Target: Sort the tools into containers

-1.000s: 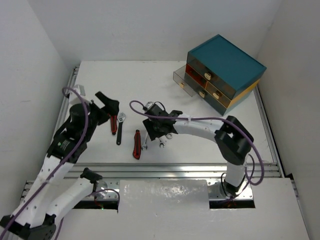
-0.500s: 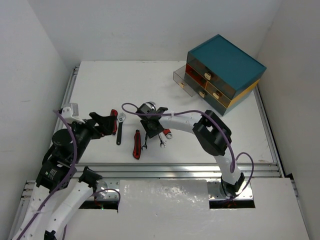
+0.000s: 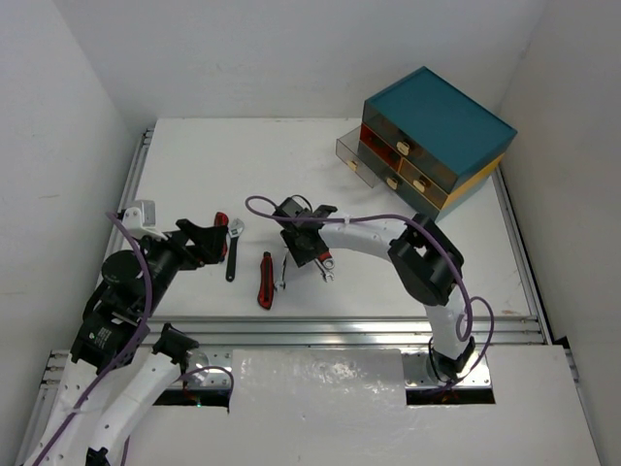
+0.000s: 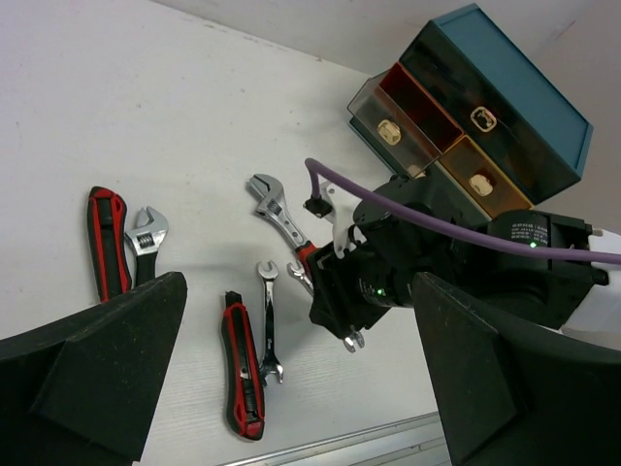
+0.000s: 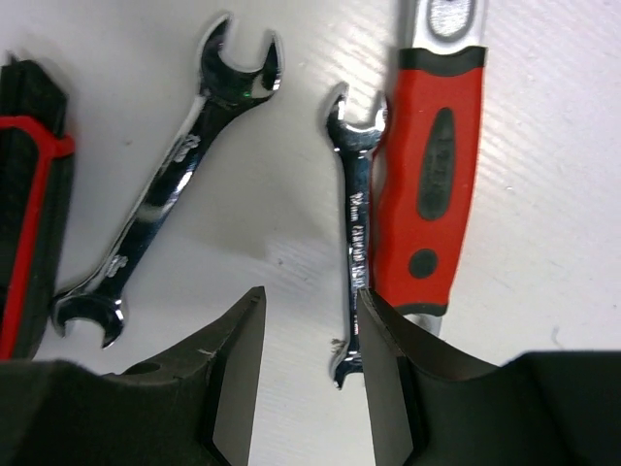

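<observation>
My right gripper (image 3: 310, 256) is open and low over the table. In the right wrist view (image 5: 306, 359) its jaws straddle the lower end of a slim silver spanner (image 5: 351, 223), and the right finger (image 5: 393, 374) touches that end. A red-handled adjustable wrench (image 5: 427, 165) lies right beside this spanner. A second silver spanner (image 5: 165, 204) lies to the left, next to a red and black tool (image 3: 265, 280). My left gripper (image 3: 209, 239) is open and empty, held above a dark-handled adjustable wrench (image 3: 233, 252) and another red and black tool (image 4: 107, 238).
The teal-topped chest (image 3: 441, 121) with a yellow side stands at the back right. Its smoky top-left drawer (image 3: 351, 153) is pulled out; the orange drawer is shut. An aluminium rail (image 3: 340, 325) runs along the table's near edge.
The left arm swung toward the front and slightly up a second ago and has since held still. The right gripper shifted slightly right, onto the end of the small spanner.
</observation>
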Robot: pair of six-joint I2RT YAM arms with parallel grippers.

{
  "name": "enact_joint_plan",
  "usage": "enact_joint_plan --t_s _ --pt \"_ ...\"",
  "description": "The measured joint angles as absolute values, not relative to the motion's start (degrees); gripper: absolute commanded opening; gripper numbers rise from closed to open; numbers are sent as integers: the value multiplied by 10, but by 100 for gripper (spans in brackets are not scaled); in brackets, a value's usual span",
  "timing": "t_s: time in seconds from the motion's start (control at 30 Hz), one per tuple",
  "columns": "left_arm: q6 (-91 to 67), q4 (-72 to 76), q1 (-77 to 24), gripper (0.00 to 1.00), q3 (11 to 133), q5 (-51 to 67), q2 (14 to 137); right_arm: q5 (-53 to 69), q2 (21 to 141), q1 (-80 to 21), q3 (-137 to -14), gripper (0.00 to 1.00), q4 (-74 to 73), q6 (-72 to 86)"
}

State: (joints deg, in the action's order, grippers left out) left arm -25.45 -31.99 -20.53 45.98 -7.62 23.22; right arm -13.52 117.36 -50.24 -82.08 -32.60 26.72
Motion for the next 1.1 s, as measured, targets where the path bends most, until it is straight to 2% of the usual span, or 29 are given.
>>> enact_joint_plan --t_s 0.73,1.1 --pt "-253 -319 -205 100 459 -77 224 -67 1191 -455 -836 41 -340 220" --pt "-253 -319 -205 100 459 -77 224 -44 1218 -446 -880 43 -385 212"
